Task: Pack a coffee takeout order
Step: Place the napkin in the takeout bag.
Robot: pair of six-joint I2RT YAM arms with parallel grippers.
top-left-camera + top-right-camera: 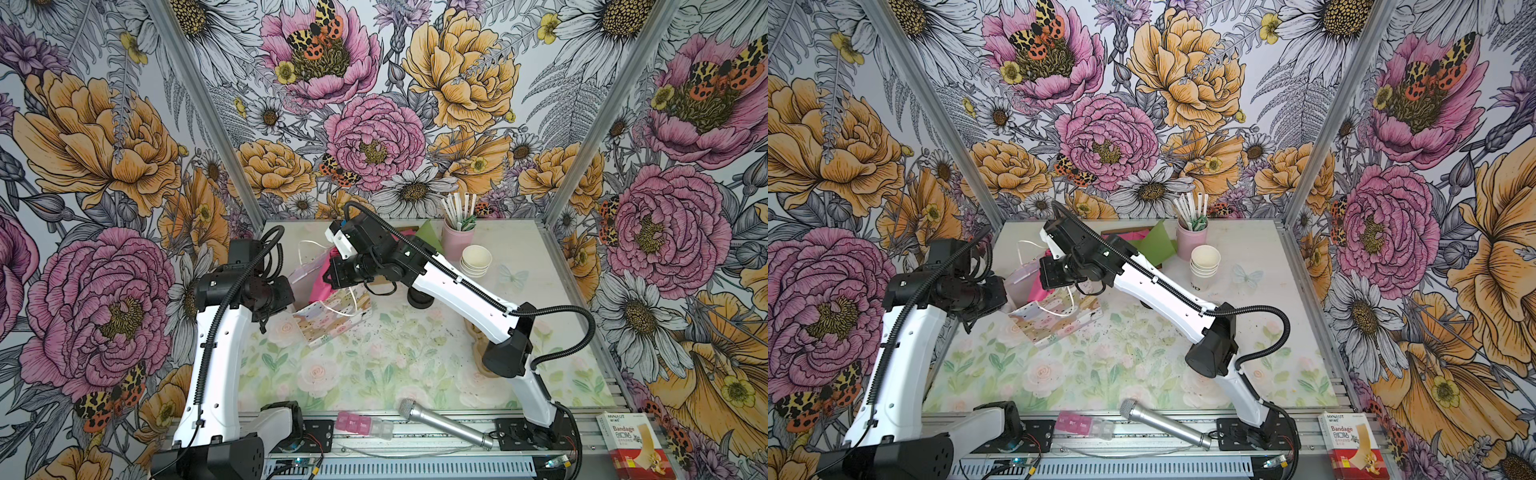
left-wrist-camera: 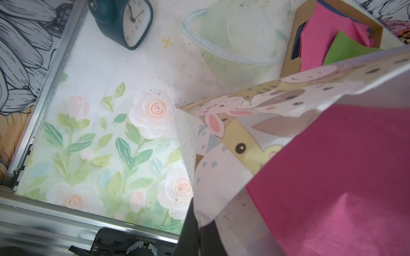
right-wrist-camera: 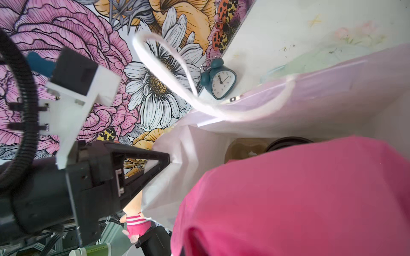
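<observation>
The step in hand appears to be the napkin going into the bag, late in the packing. Farthest left, the left hand (image 3: 169, 160) is closed, its fingertips pinched on the rim of the gift bag (image 1: 332, 322), which lies tilted on the counter (image 1: 415, 365) with its mouth propped open. Deep inside the bag, the right wrist view shows part of the brown carrier (image 3: 244, 148) and, just beside it, the edge of the black lid (image 3: 288, 140). The white cup that would sit under that lid is hidden. The pink napkin (image 3: 299, 199) hangs at the bag's mouth and fills much of both wrist views, blocking most of the interior. Above it the right hand (image 1: 332, 277) is closed and seems to hold the napkin by a fold, though the paper covers its fingertips, so the grip itself is not plain. The next move calls for lowering the sheet past the rim, clear of the white handle loop (image 3: 164, 66). The right hand should let go only once the napkin is well inside, with the left hand holding the mouth wide. The soft paper could drag on the rim or spring back out. Further right, a round black thing (image 1: 419, 297) sits half under the right arm and cannot be made out. A stack of white paper cups (image 1: 476, 259) stands near the pink straw holder (image 1: 457, 241), well apart from the bag.
</observation>
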